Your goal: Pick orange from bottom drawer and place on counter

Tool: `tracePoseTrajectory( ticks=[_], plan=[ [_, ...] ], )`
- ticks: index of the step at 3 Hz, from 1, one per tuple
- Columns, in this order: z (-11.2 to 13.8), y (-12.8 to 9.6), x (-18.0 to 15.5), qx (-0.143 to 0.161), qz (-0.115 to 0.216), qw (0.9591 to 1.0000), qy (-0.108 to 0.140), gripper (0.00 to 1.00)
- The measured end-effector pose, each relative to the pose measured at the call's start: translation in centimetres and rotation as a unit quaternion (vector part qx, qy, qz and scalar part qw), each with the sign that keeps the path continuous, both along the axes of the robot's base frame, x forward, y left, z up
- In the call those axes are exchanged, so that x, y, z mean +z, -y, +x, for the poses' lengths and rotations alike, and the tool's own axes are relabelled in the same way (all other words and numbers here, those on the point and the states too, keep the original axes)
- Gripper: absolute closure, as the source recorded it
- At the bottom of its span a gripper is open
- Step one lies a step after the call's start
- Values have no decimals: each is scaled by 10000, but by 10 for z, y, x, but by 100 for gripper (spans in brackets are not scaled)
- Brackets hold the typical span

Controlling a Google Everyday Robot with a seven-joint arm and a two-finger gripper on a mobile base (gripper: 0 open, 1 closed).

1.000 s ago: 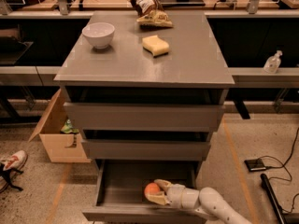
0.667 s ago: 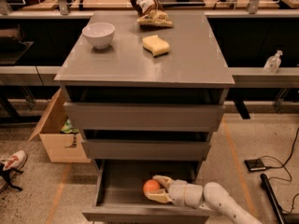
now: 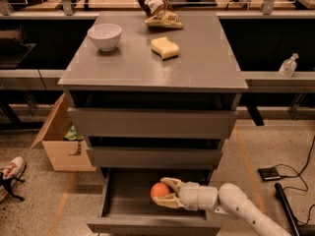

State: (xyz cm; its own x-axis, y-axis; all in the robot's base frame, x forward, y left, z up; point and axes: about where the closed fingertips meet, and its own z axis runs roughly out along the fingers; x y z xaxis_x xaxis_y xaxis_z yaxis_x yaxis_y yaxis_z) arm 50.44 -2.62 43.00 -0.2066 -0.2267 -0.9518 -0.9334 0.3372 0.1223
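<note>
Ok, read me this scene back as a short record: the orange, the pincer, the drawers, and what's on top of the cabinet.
orange: in the bottom drawer, not yet on the counter
pincer: reaching into the bottom drawer from the right, closed on the orange
bottom drawer: pulled open
upper two drawers: pushed in
counter: holds a white bowl, a yellow sponge and a snack bag at the back

Raised frontal camera looks down on the counter [image 3: 197, 65]; end effector [image 3: 163, 192] clasps the orange [image 3: 158, 189] in bottom drawer [image 3: 127, 200].
</note>
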Motion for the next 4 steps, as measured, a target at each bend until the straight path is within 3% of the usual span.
tracePoseTrajectory(
  ticks=[1,3,4],
  plan=[
    [7,1,12,82,2,10000,52,100],
    [31,-5,100,719,54,9967,384,100],
    [38,-7,147,925,-127,9931,702,100]
  ],
)
